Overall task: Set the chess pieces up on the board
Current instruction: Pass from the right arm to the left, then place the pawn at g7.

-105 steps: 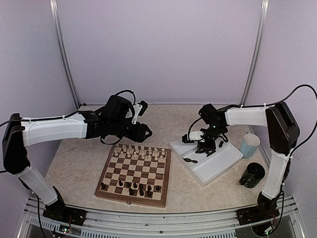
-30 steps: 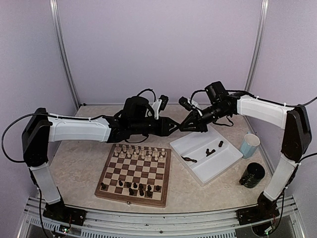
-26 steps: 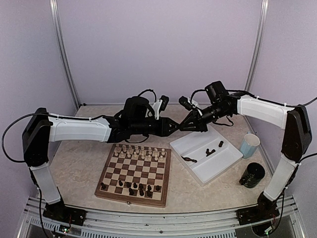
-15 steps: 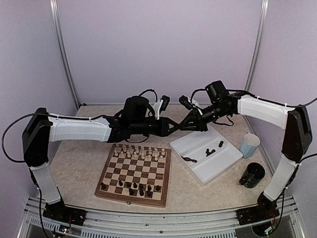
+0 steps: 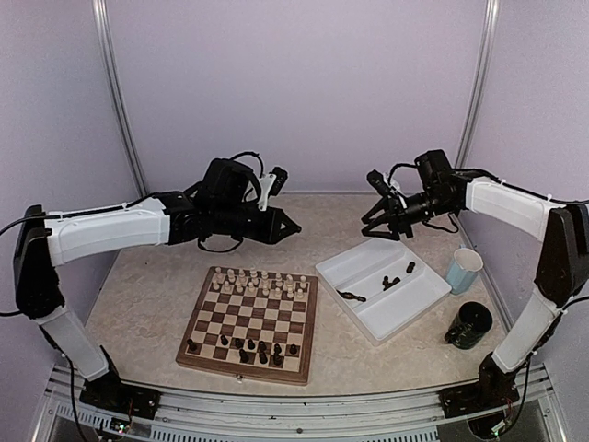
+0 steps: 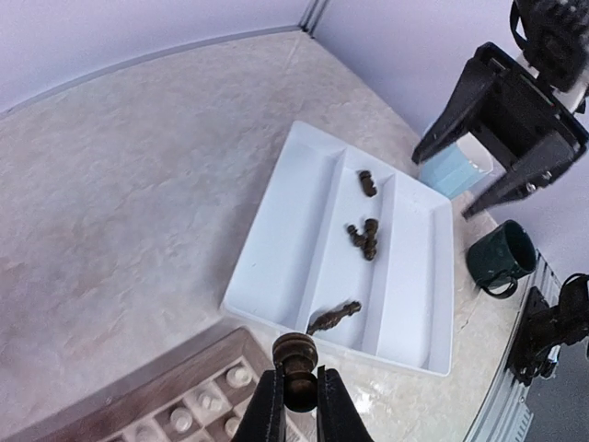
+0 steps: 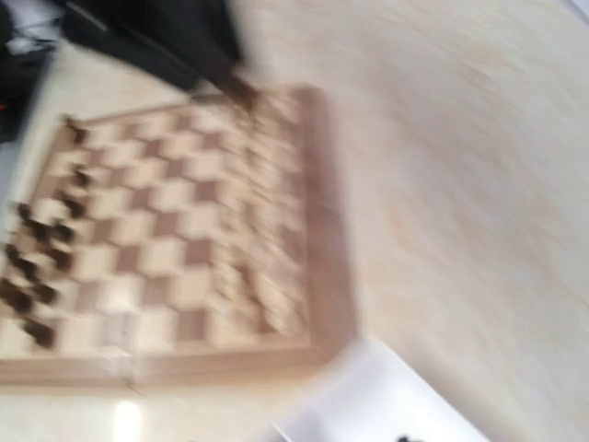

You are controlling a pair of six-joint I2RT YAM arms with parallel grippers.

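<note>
A dark chess piece point(image 6: 294, 354) is pinched in the nearly closed left tool point(image 5: 291, 226), above the tabletop point(image 5: 147, 276) beyond the board point(image 5: 244, 371), presumably high enough to clear the standing rows. The right tool point(image 5: 373, 228), over the tray point(image 5: 359, 267) right of the board, is spread wide and empty.

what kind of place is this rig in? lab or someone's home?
Probably a lab test booth: plain walls with metal corner posts, left arm and right arm bolted to a rail, chessboard and white tray as props.
</note>
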